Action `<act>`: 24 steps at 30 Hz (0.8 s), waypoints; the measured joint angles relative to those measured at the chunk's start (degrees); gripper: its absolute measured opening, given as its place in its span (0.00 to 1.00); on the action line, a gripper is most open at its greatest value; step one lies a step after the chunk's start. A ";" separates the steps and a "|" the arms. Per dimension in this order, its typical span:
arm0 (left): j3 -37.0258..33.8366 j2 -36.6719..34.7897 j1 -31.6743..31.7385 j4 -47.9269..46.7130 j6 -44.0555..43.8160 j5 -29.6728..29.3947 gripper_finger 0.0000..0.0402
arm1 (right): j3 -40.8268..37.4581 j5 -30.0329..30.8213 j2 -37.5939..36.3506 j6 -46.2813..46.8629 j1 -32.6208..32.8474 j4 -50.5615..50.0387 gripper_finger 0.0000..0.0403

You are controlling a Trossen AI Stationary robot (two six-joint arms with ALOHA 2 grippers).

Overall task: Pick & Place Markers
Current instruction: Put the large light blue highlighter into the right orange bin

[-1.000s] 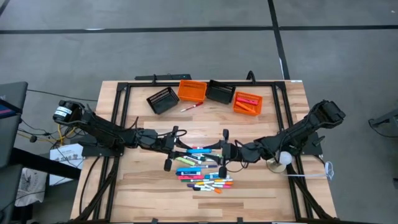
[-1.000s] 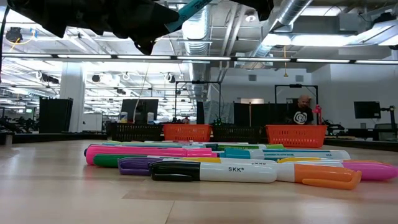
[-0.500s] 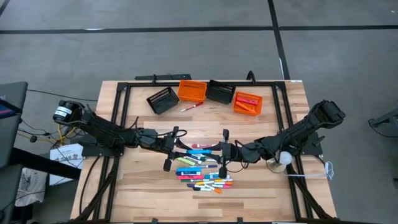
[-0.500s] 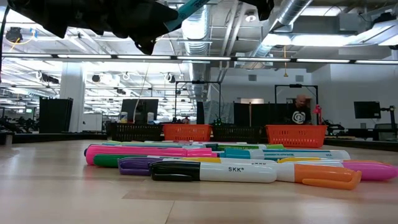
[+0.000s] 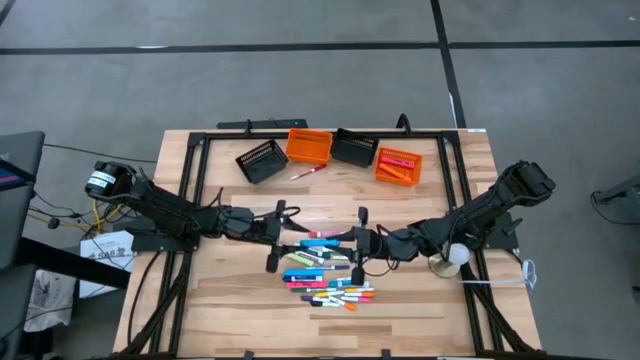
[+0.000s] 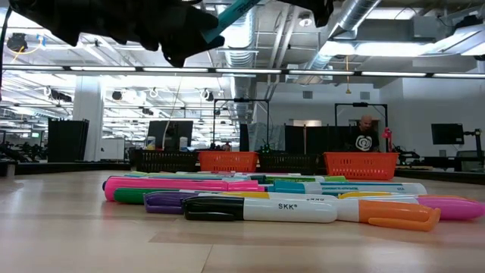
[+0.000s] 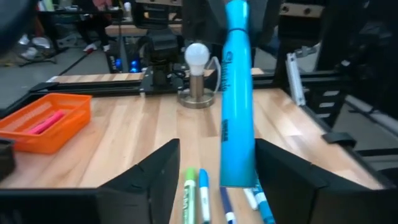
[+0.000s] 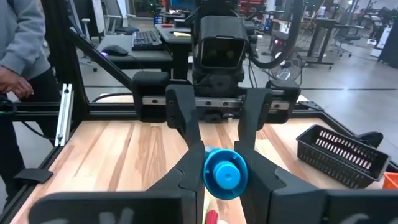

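High view shows a blue marker lifted just above the pile of markers at centre frame, its long axis running left to right between the two arms. The left gripper and right gripper face each other at its two ends. In the right wrist view the marker's round blue end sits pinched between that gripper's own narrowed fingers. In the left wrist view the marker stands up the frame, its lower end level with that arm's own fingers, set wide to either side; the far end looks held there. The right gripper has it. It is plain light blue with faint lettering.
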 joint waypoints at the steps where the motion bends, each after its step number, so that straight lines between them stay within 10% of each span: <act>1: 0.00 0.00 0.00 -0.38 0.61 -0.54 0.53 | 0.00 -0.03 0.00 0.02 0.00 -0.22 0.14; 24: -0.02 -18.05 0.00 -19.63 0.27 -2.54 0.54 | 0.00 0.45 -7.40 10.08 -6.94 -23.25 0.14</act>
